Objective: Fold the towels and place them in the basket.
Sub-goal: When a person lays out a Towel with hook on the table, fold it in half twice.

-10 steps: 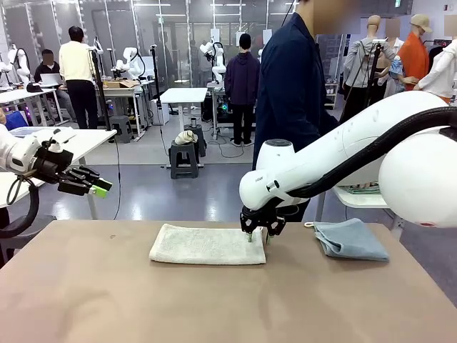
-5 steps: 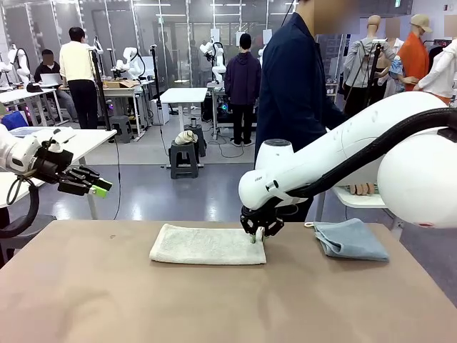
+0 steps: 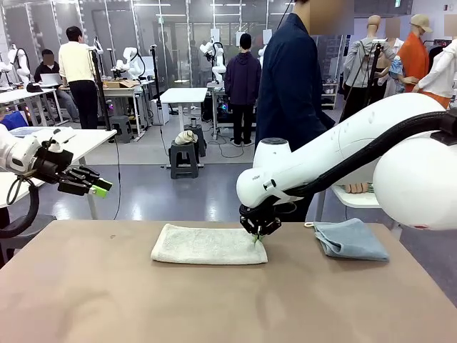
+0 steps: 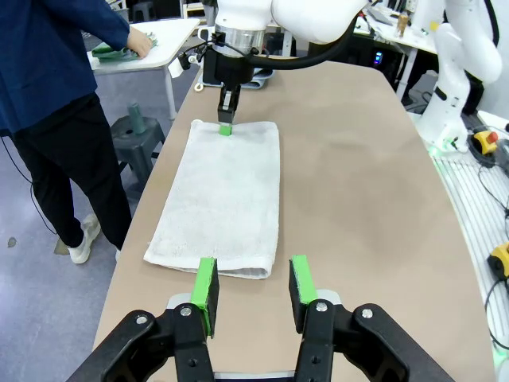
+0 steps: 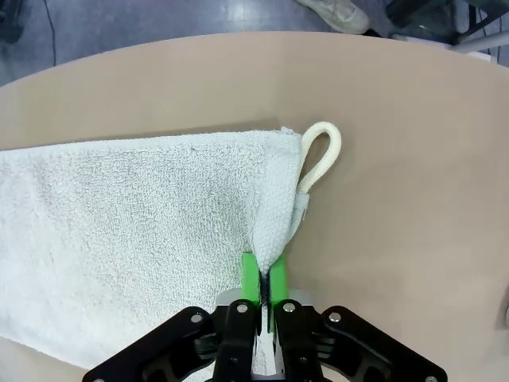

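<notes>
The right gripper (image 5: 261, 278) is seen with its green pads pressed together on a thin ridge of the cream towel (image 5: 135, 215), pinched at the hem just below the corner loop (image 5: 318, 155). In the front view the same gripper (image 3: 258, 239) is planted at the towel's right end (image 3: 207, 244), with the cloth puckered up between the fingers.

Little fabric is held, and that is where trouble could start: if the arm is lifted quickly, the terry is likely to slide out from the pads, or only the top layer may be carried, so the fold would come out skewed. The cord loop sits just beside the fingers and could be snagged. The far end lies free, so the whole towel may be dragged across the table (image 3: 107, 300) rather than folded.

The left gripper (image 4: 253, 286) is held above the table beyond the towel's other short end (image 4: 219, 199), fingers spread and nothing between them; in the front view it (image 3: 89, 184) hangs well off to the side.

The towel is a nubby, soft rectangle, lying flat and lengthways. A grey-blue towel (image 3: 350, 238) is seen bunched near the table's right edge, smoother and limp. The tabletop is matte tan, plain and hard.
</notes>
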